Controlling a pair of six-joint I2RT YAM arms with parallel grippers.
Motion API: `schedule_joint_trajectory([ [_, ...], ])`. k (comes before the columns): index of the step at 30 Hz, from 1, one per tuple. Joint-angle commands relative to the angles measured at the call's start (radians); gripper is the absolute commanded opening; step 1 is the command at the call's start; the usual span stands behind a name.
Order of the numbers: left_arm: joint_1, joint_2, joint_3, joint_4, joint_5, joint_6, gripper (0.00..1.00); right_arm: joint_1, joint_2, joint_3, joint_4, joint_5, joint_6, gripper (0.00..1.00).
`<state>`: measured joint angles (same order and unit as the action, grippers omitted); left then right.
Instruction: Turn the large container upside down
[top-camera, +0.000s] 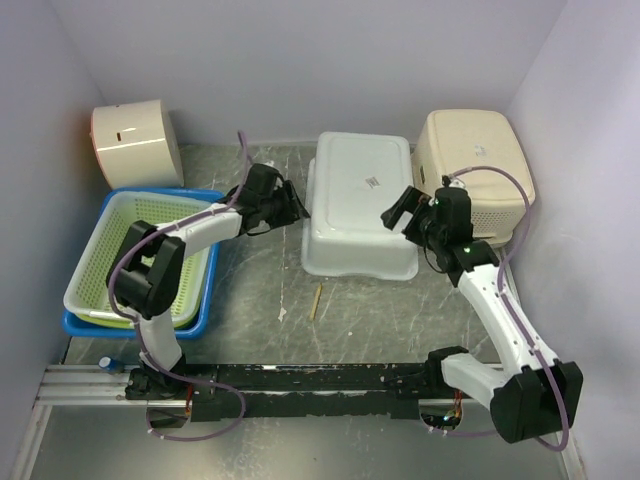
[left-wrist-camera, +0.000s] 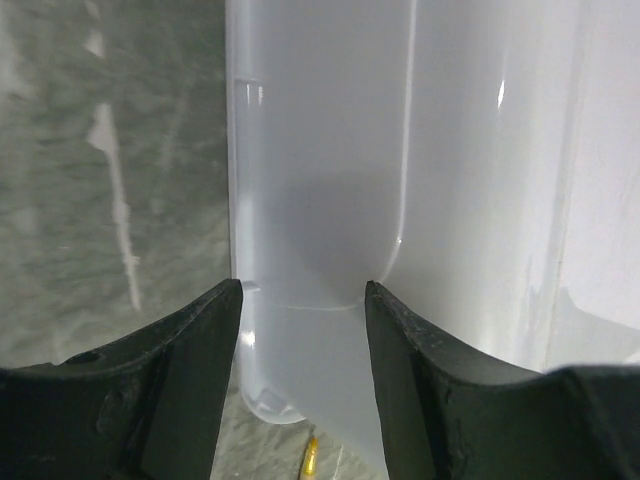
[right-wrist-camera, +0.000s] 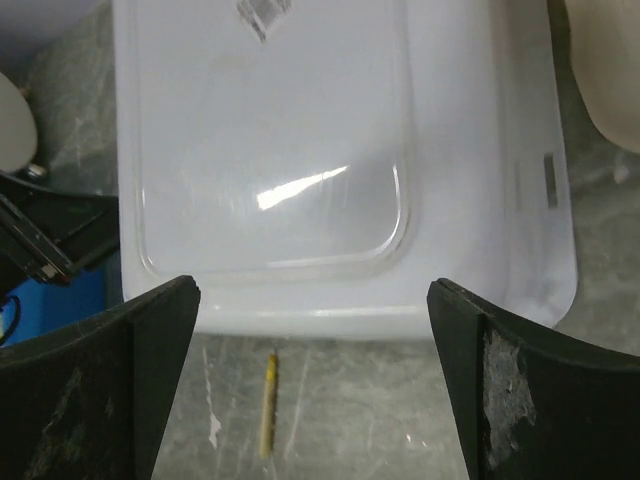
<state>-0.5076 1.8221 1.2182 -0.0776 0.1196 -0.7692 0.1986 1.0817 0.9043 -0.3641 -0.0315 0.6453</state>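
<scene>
**The big tub is sitting bottom-up and both arms are letting it be**

The large white container (top-camera: 360, 200) is lying in the middle of the frame, on the grey surface (top-camera: 260, 300). Its flat bottom, with a little sticker on it, is facing up. Its wide rim is sitting down on the surface. So it looks like the flip is already done, and I think that is why no arm is holding it.

The left end effector (top-camera: 296, 212) is sitting low, just beside the tub's left wall. Its jaws are standing partly apart. In the left wrist view the tub's edge is showing past the gap, but nothing is being pinched there. I cannot tell if a finger is brushing the plastic. The left arm is bending up and over from the lower left, then reaching sideways to the right.

The right end effector (top-camera: 400, 212) is hanging over the tub's right side with its jaws spread wide, holding nothing. The right arm is stretching up from the lower right and tipping its wrist down to look at the tub.

A small yellow stick (top-camera: 316, 300) is lying just below the tub. A green basket (top-camera: 140, 250) is resting in a blue tray (top-camera: 200, 310) at the left. A beige bin (top-camera: 475, 160) is sitting at the upper right, just beside the tub.
</scene>
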Motion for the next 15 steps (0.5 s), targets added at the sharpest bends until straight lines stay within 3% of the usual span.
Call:
schedule_joint_trajectory([
  [1, -0.066, 0.052, 0.056, -0.010, 0.061, 0.000, 0.63, 0.004, -0.088, -0.083, -0.098, 0.022, -0.038, 1.00],
  [8, -0.078, 0.101, 0.122, -0.039, 0.044, 0.007, 0.62, 0.005, -0.247, -0.189, -0.086, -0.094, -0.091, 1.00],
  [15, -0.073, 0.085, 0.155, -0.079, -0.003, 0.039, 0.62, 0.013, -0.211, -0.287, 0.062, -0.221, -0.025, 1.00],
])
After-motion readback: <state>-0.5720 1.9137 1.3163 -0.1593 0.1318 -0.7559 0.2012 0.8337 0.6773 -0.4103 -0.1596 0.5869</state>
